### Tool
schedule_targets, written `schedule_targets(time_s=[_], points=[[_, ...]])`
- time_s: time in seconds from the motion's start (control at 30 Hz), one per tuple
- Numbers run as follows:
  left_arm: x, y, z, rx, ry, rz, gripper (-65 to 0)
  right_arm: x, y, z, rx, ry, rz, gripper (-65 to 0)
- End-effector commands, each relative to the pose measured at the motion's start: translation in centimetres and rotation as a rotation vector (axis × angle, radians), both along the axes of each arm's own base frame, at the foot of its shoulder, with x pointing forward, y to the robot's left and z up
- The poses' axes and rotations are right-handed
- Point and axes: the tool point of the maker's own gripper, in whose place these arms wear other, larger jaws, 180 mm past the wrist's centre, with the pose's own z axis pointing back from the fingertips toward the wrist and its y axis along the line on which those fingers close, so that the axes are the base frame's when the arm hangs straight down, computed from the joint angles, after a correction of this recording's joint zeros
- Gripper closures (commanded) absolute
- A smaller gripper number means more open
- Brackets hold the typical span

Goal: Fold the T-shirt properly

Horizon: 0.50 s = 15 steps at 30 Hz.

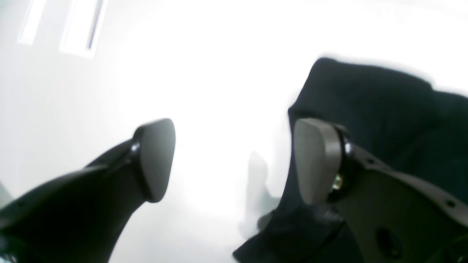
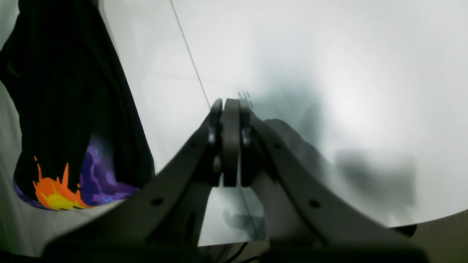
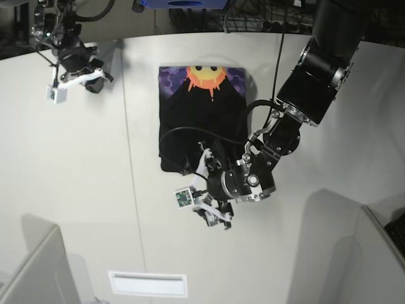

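Across the base view, sun-face T-shirt, left fingers apart, right fingers together

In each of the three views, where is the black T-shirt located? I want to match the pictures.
Left wrist view: T-shirt at the right side, down to the bottom edge.
Right wrist view: at the left side, its sun print toward the lower left.
Base view: upper middle, partly behind the left arm.
Shared landmark: the white tabletop under the shirt.
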Motion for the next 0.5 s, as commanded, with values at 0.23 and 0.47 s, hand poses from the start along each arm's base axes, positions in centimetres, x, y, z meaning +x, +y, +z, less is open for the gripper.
schedule_targets(time_s=[0.23,0.47], points=[[-1.6,3.6,6.5,-0.301,-0.107,0.182,0.0,-1.6,-2.8,0.8,-0.066,-0.001,-0.032,0.0],[-7.8,13.5,2.6,-0.22,-0.051,0.398,0.0,-5.8,-5.9,1.4,-0.143,0.037,0.008,0.0]])
